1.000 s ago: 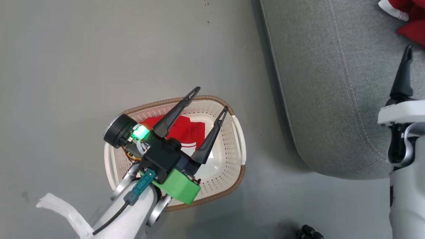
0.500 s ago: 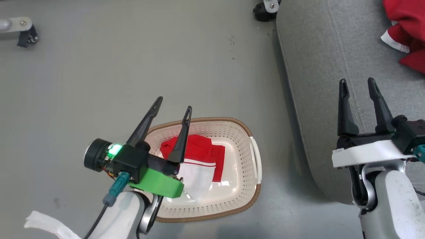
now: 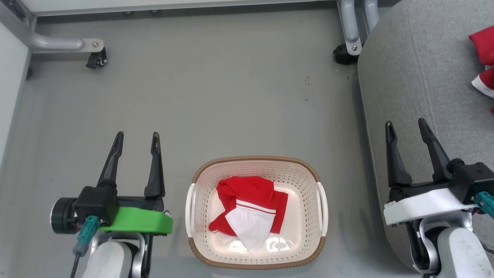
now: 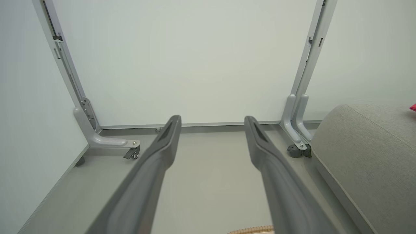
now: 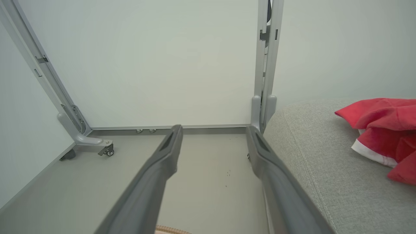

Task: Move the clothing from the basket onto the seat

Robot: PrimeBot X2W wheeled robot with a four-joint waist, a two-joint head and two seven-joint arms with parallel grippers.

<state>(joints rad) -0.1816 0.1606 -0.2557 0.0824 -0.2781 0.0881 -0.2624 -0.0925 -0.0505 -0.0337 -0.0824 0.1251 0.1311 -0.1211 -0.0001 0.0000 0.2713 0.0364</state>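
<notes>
Right of the cream perforated plastic basket (image 3: 254, 160) lies the large light-grey fabric seat (image 3: 405, 88), with a red-and-white garment (image 3: 483, 54) at its far edge. The basket's long axis runs left-right, with bare grey floor (image 3: 231, 96) around it. Inside, a second red garment (image 3: 250, 195) points its white panel at the near rim. The left hand (image 3: 137, 134) and right hand (image 3: 405, 122) gape empty on either side of the basket. A second ago the left hand hung over it.

Basket (image 3: 299, 181): glossy cream plastic w/ punched holes, rim w/ brown woven look. Garment (image 3: 251, 193) in it: soft red & white cloth, creased. Seat (image 3: 401, 85): matt grey woven fabric, stitched seam. Floor (image 3: 216, 100): smooth matt grey. Frame legs (image 3: 58, 43): satin grey metal. Wall panels (image 4: 195, 65): smooth matt white.
</notes>
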